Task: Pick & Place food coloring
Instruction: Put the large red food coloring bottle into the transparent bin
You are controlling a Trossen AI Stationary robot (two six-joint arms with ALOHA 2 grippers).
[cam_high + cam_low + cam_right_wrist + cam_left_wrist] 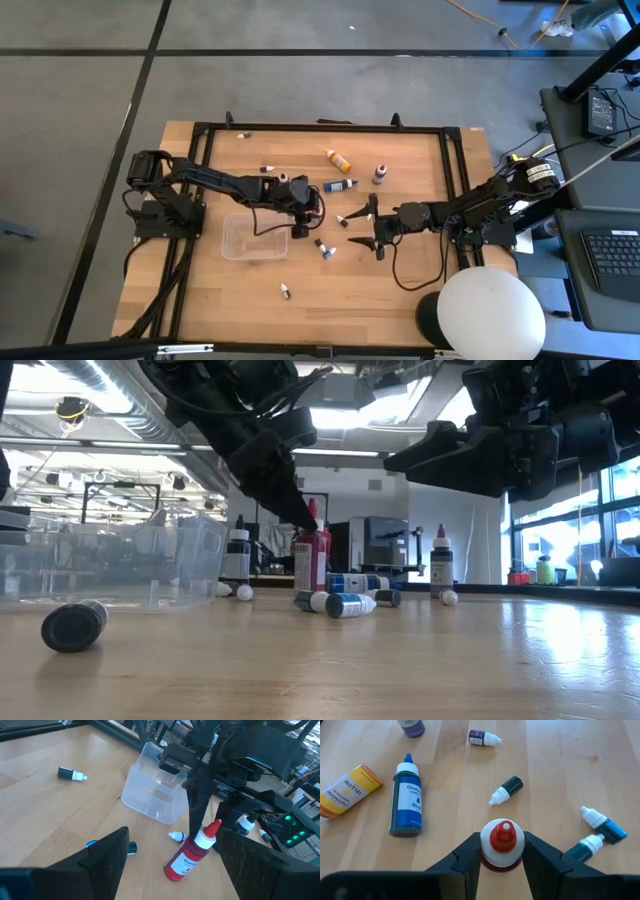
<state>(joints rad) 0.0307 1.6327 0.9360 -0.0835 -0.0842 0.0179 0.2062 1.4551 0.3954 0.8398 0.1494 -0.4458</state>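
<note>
- My right gripper (170, 855) hangs above the wooden table (55, 805), fingers spread wide.
- Ahead, the left gripper (196, 827) pinches the white neck of a red bottle (192, 854).
- Behind them sits a clear tray (152, 785).
- A small dark bottle (71, 774) lies well apart.

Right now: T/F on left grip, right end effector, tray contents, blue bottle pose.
1. The left end effector has its fingers on either side of the red bottle, at the cap. True.
2. The right end effector holds a bottle. False: it is open and holds nothing.
3. The tray has bottles in it. False: no bottle shows in it.
4. The blue bottle lies on its side. True.
5. The yellow bottle stands upright. False: it lies flat.
</note>
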